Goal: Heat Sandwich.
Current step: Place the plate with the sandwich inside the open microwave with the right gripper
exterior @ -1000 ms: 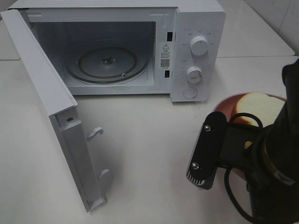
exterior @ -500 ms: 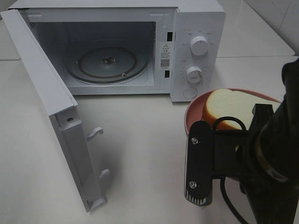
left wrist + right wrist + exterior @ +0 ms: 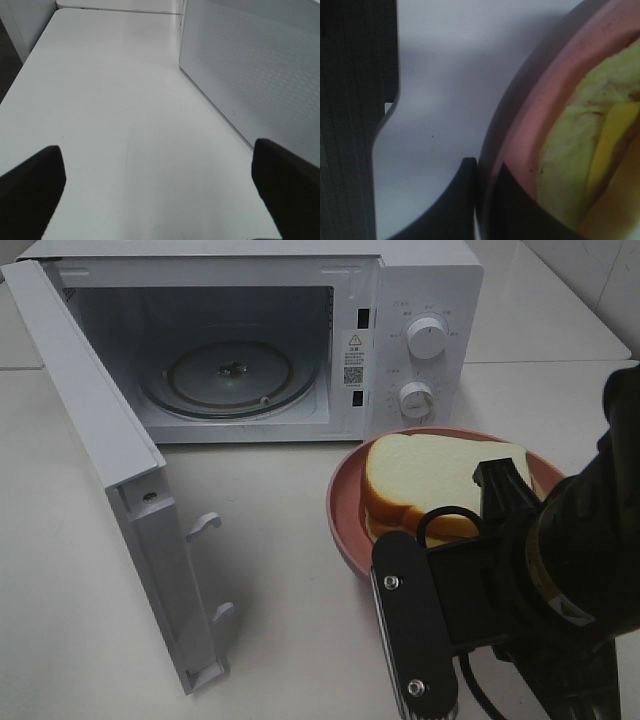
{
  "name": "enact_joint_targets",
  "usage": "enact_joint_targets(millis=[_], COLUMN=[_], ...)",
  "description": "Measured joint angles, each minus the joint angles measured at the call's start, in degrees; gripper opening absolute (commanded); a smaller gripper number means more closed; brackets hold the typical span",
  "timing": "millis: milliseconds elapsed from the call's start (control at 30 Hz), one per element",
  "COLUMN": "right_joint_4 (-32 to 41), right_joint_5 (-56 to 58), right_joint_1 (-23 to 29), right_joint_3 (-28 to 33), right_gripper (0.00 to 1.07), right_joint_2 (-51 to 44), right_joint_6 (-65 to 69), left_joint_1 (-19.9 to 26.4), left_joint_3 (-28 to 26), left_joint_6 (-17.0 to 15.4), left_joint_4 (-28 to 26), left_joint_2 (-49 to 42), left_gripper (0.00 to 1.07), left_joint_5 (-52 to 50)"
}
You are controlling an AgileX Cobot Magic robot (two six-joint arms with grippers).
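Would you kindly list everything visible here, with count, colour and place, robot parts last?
microwave: one, white, back of table, door open
turntable: one, clear glass, inside microwave
knobs: two, white, on control panel
plate: one, pink, before that panel
sandwich: one, white bread, yellow filling, on plate
table: one, white, under everything
left pincer: one, black, open, over table beside the door
right pincer: one, black, shut on plate rim

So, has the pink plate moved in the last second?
Yes. The pink plate has moved left, now reaching past the microwave's lower knob.
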Motion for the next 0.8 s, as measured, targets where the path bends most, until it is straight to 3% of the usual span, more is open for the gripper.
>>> enact_joint_targets(millis=[467, 800], right_joint_4=[0.0, -0.17], right_joint_5=[-5.67, -8.48], right_joint_1=[0.0, -0.69], right_joint_3=[0.0, 0.0], right_gripper=[0.0, 0.0], right_joint_2=[0.0, 0.0], right_joint_6=[-2.69, -15.01], left_joint_1=[0.0, 0.0], left_joint_3=[0.0, 0.0], left_joint_6=[0.0, 0.0], left_joint_4=[0.0, 0.0], left_joint_2=[0.0, 0.0], left_gripper=[0.96, 0.96], left_joint_5=[0.0, 0.0])
